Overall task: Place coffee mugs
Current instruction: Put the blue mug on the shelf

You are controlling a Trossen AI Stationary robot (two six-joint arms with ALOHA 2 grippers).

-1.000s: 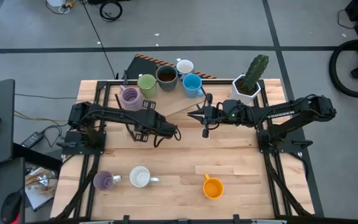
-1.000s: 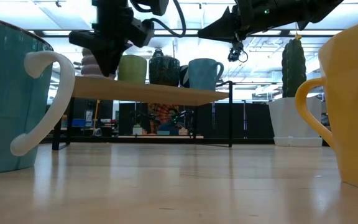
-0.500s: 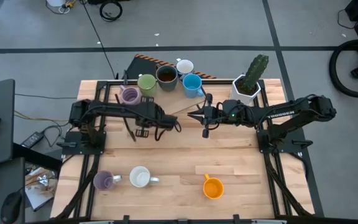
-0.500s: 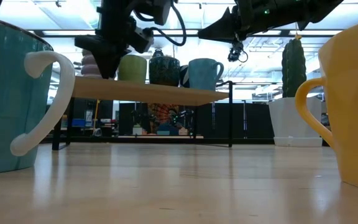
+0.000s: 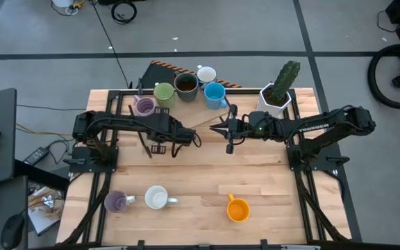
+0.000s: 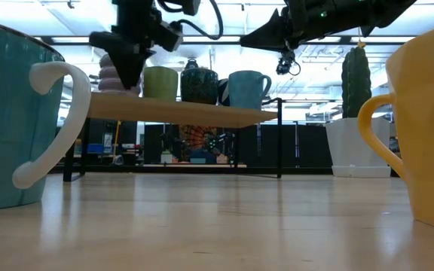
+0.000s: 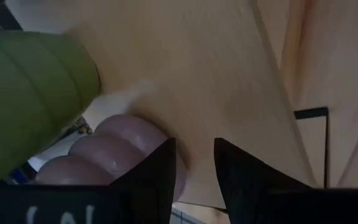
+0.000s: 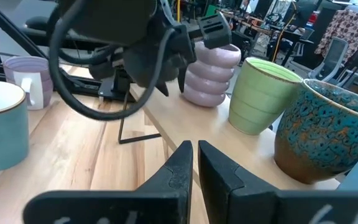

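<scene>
A raised wooden shelf at the table's far side carries a purple mug, a green mug, a dark brown mug, a white mug and a blue mug, each standing on its base. My left gripper hovers open, slanting down just on the near side of the purple mug, with nothing between its fingers. My right gripper is shut and empty, held level above the shelf's right part and pointing toward the table's left.
Near the front edge stand another purple mug, a white-rimmed mug and an orange mug. A white pot with a cactus stands at the far right. Bare wood lies between the shelf and the front mugs.
My left gripper has risen a little in front of the purple mug and rolled slightly, staying open at the same width. The mugs on the shelf have kept their places.
</scene>
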